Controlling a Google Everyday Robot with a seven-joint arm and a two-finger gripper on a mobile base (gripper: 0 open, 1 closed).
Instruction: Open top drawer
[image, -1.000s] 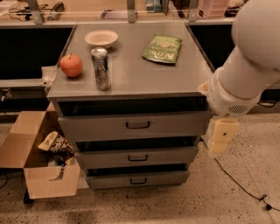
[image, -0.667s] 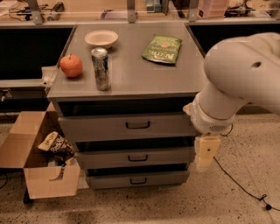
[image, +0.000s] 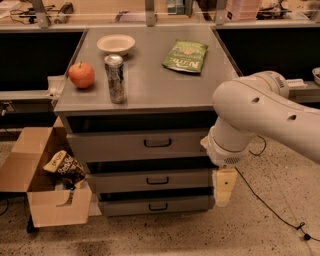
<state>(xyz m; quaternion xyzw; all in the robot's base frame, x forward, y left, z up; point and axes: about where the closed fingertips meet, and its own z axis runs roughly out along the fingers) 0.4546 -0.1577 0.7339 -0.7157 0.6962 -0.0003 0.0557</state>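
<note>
Speckled floor (image: 280, 235), grey three-drawer cabinet (image: 150, 90), white robot arm (image: 260, 115) at right.
Top drawer (image: 110, 146) sits directly under the cabinet top, looking closed; the gripper (image: 223, 192) hangs pointing down beside the middle drawer, its opening impossible to tell; chip bag (image: 186, 56), bowl (image: 116, 44), can (image: 115, 79) and apple (image: 81, 75) stand on top.

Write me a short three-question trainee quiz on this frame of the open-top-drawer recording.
1. True or false: the hand is gripping the handle of the top drawer.
2. Which item lies farthest right on the cabinet: A apple, B can, C green bag?
3. How many drawers does the cabinet have?
Key: 1 false, the hand hangs low beside the cabinet's right edge, off the handle; 2 C; 3 three.
</note>
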